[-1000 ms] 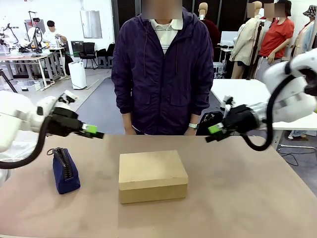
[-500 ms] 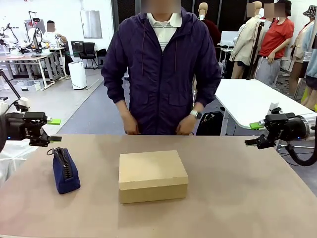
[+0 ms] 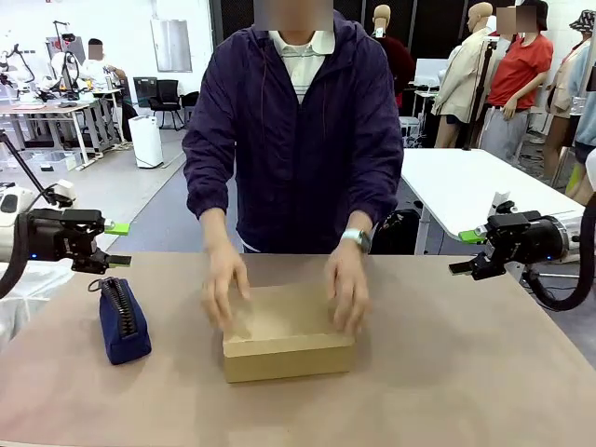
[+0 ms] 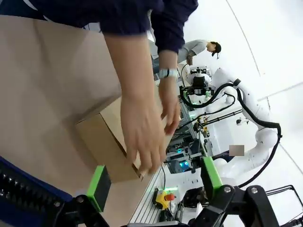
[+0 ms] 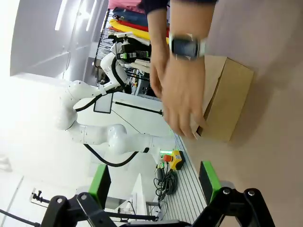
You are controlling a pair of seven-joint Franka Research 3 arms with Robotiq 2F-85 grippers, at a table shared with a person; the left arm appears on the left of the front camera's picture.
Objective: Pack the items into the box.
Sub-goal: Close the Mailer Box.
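A closed brown box [image 3: 288, 333] sat in the middle of a counter [image 3: 447, 372]. A person in a dark jacket stood at the far side and leaned over it, with one hand [image 3: 223, 284] on the lid's left part and the other hand [image 3: 346, 291] on its right part, palms down. That pose looked like the start of lifting the flap lid, which would have to be open before anything could go inside. A navy zip pouch [image 3: 123, 319] lay on the counter to the left of the box, apart from it. The stapler and knife to be packed could not be seen on the counter. The left gripper [image 3: 116, 244] hung at the left edge, above and just behind the pouch, with its jaws wide apart and nothing between them. The right gripper [image 3: 466, 251] hung at the right edge, well apart from the box, its jaws likewise spread and empty. Both pointed inward toward the box, which lay between them, probably held clear to leave the person room to work.
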